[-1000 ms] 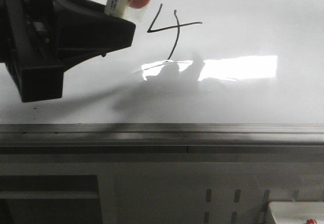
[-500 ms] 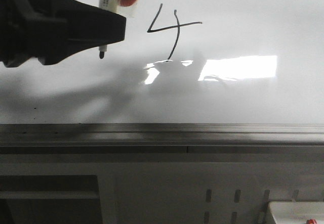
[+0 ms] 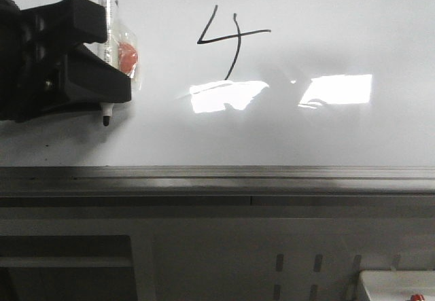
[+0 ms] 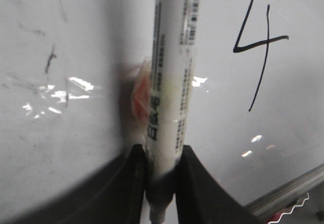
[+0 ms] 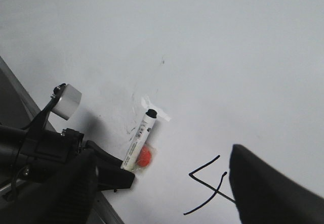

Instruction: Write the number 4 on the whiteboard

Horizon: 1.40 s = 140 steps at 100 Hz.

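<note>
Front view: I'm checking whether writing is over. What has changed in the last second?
The left gripper, shut on the marker pen, has drawn left, away from the number 4, and the pen has swung from slanted to upright. The 4 and whiteboard are unchanged.

The left gripper (image 3: 102,77) was matte black plastic, with thick wedge-shaped fingers (image 4: 200,188) tapering toward blunt tips and a blocky, ridged body behind them. A small round screw head showed on its side. The right gripper (image 5: 167,193) had the same broad, dark, smooth-faced fingers, blurred at close range.
</note>
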Tool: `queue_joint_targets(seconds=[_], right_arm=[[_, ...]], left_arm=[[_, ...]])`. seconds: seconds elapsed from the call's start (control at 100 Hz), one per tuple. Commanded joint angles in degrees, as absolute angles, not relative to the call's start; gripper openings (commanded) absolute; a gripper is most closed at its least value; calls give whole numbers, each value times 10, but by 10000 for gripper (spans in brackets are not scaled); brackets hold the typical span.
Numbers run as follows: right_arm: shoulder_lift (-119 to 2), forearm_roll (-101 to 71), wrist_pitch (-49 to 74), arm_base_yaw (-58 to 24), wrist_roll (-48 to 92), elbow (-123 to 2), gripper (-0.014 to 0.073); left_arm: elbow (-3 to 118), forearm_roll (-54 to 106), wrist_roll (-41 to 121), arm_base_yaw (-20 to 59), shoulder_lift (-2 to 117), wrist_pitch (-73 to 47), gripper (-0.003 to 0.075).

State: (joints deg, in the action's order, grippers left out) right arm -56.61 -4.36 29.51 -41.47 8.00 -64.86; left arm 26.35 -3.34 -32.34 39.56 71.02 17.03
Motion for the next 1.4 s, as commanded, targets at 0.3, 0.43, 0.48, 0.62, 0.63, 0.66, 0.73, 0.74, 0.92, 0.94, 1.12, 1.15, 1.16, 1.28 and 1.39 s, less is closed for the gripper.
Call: queue_joint_targets(seconds=[0.3, 0.43, 0.48, 0.62, 0.63, 0.66, 0.73, 0.74, 0.92, 0.94, 1.12, 1.15, 1.16, 1.28, 1.39], right_arm=[[-549, -39, 310, -411, 87, -669, 477], [-549, -39, 310, -411, 87, -669, 477], [-549, -39, 311, -411, 87, -669, 477], [-546, -30, 313, -411, 87, -667, 420], [-545, -28, 313, -411, 87, -667, 412], [-539, -23, 313, -411, 87, -664, 377], [-519, -18, 307, -411, 87, -650, 248], [-517, -16, 305, -411, 87, -648, 216], [-421, -6, 250, -411, 87, -560, -63], [-408, -6, 243, -411, 87, -547, -64], [-280, -6, 175, -411, 87, -428, -64], [-253, -6, 167, -411, 87, -408, -64], [-248, -6, 166, -411, 87, -398, -64], [-158, -5, 150, -411, 87, -319, -64], [-85, -5, 149, -411, 87, -257, -64]], left_arm=[[283, -29, -328, 396, 704, 215, 123], [283, -25, -328, 396, 704, 220, 380], [283, -25, -328, 396, 704, 214, 428], [283, -27, -327, 396, 698, 205, 419], [281, -27, -326, 396, 696, 203, 419], [280, -27, -324, 396, 691, 203, 419], [274, -28, -323, 396, 668, 201, 419], [271, -30, -323, 396, 662, 201, 417], [231, -59, -323, 397, 571, 198, 172], [225, -63, -323, 397, 558, 198, 120], [172, -138, -323, 397, 426, 210, -20], [167, -150, -323, 397, 411, 211, -20], [163, -153, -323, 397, 401, 211, -20], [129, -220, -323, 397, 323, 214, -20], [104, -239, -323, 397, 266, 213, -20]])
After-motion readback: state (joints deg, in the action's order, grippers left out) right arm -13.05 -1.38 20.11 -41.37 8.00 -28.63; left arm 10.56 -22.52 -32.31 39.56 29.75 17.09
